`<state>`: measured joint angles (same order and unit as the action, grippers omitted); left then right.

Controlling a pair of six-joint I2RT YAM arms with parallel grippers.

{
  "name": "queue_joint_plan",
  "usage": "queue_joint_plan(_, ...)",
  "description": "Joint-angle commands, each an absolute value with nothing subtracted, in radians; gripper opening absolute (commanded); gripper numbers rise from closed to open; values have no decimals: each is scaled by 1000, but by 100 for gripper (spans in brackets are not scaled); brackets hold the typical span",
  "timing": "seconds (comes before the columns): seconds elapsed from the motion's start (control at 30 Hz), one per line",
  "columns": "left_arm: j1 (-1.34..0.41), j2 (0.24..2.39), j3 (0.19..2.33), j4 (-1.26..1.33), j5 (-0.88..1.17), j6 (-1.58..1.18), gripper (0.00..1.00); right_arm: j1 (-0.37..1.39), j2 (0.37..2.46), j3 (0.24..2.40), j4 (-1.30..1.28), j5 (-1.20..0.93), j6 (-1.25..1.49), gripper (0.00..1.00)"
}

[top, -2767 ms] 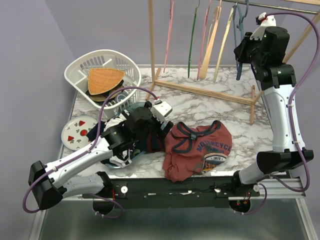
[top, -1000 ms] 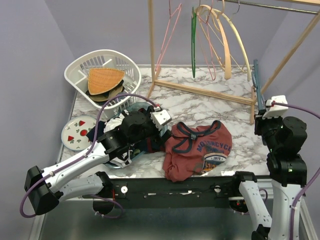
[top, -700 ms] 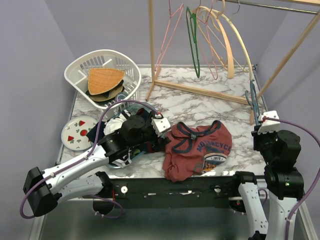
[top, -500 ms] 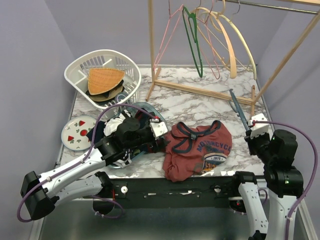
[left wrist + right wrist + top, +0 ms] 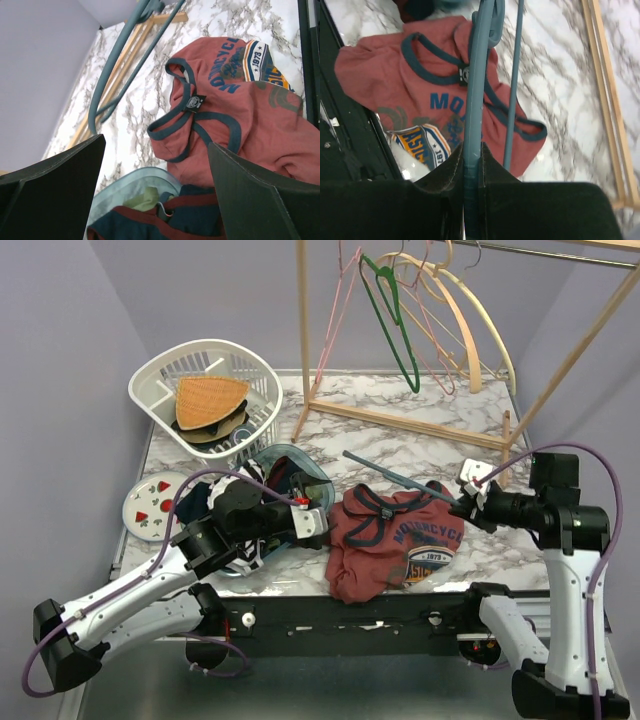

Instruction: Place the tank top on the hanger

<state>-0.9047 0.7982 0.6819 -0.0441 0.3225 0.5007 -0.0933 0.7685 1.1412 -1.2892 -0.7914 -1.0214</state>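
Note:
The maroon tank top (image 5: 395, 540) lies crumpled on the marble table near the front edge, its navy neck trim facing the left arm. It shows in the left wrist view (image 5: 250, 105) and the right wrist view (image 5: 385, 60). My right gripper (image 5: 470, 502) is shut on the slate-blue hanger (image 5: 400, 478). It holds the hanger well above the tank top's far edge, pointing left. The right wrist view shows the hanger (image 5: 479, 75) clamped between the jaws (image 5: 471, 150). My left gripper (image 5: 316, 522) is open and empty just left of the tank top (image 5: 156, 142).
A wooden rack (image 5: 400, 420) at the back holds a green hanger (image 5: 395, 325), cream hangers (image 5: 470, 320) and a pink one. A white basket (image 5: 205, 390) and a strawberry plate (image 5: 155, 505) are at left. A clear blue bowl (image 5: 300, 468) and other clothes lie under the left arm.
My right arm has come down from the rack with the slate-blue hanger and swung it left over the tank top. The rack's hangers are swinging. The left gripper has drawn back slightly.

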Motion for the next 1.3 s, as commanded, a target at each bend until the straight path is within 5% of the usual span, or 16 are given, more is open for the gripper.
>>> queue_joint_plan(0.0, -902, 821, 776, -135, 391, 618, 99, -94, 853, 1172, -1526, -1052, -1347, 1)
queue_joint_plan(0.6, -903, 1014, 896, -156, 314, 681, 87, 98, 930, 1088, -1465, -1108, -1376, 4)
queue_joint_plan(0.77, -902, 1035, 888, -196, 362, 673, 50, 140, 939, 1088, -1371, -1103, -1279, 3)
queue_joint_plan(0.93, -910, 1026, 848, -184, 394, 663, 25, 143, 974, 1091, -1376, -1120, -1279, 3)
queue_joint_plan(1.0, -910, 1032, 856, -189, 414, 647, 0, 149, 985, 1083, -1362, -1117, -1263, 3)
queue_joint_plan(1.17, -913, 1063, 874, -178, 506, 548, 0, 161, 989, 1077, -1251, -1060, -1145, 6)
queue_joint_plan(1.2, -911, 1072, 888, -178, 520, 499, 0, 164, 994, 1087, -1244, -1052, -1119, 22)
queue_joint_plan(1.27, -911, 1107, 905, -175, 551, 453, 0, 178, 1005, 1104, -1238, -1032, -1103, 34)
